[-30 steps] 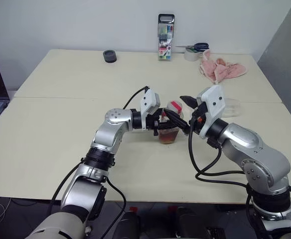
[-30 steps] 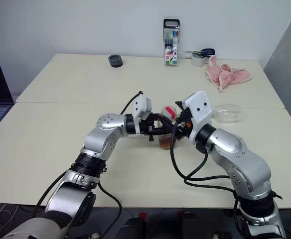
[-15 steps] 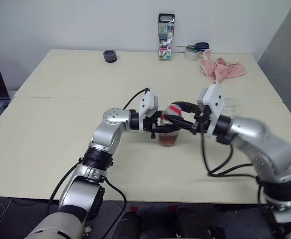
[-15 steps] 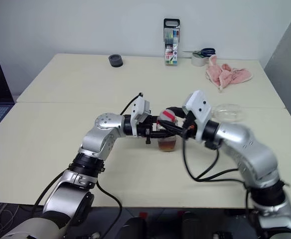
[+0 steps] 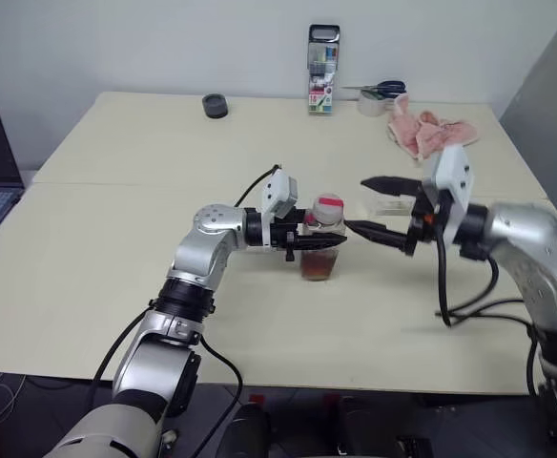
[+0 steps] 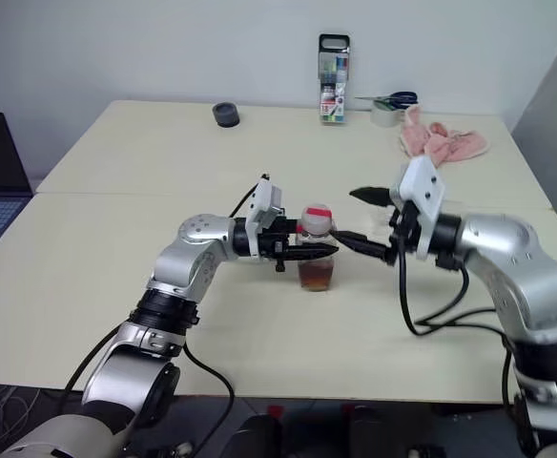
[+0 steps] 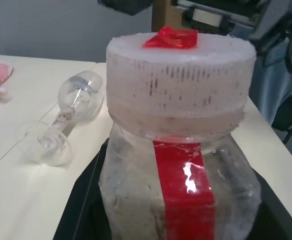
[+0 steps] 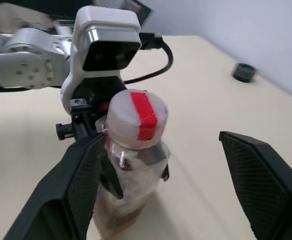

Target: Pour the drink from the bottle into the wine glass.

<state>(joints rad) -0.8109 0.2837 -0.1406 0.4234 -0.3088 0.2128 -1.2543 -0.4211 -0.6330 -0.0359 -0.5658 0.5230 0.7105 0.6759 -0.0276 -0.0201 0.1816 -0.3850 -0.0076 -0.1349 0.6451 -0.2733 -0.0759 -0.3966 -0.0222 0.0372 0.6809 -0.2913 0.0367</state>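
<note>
Near the table's middle, the left gripper point(image 5: 319, 242) pinches the bottle point(image 5: 322, 240) below its white cap point(image 7: 180, 67), holding it upright with the drink point(image 6: 316, 277) low inside. One second ago the right gripper point(image 5: 381, 206) reached in at the cap; now it has drawn back only a little, fingers spread wide and empty. Beyond it, the glass point(image 7: 66, 117) lies on its side, as before.
</note>
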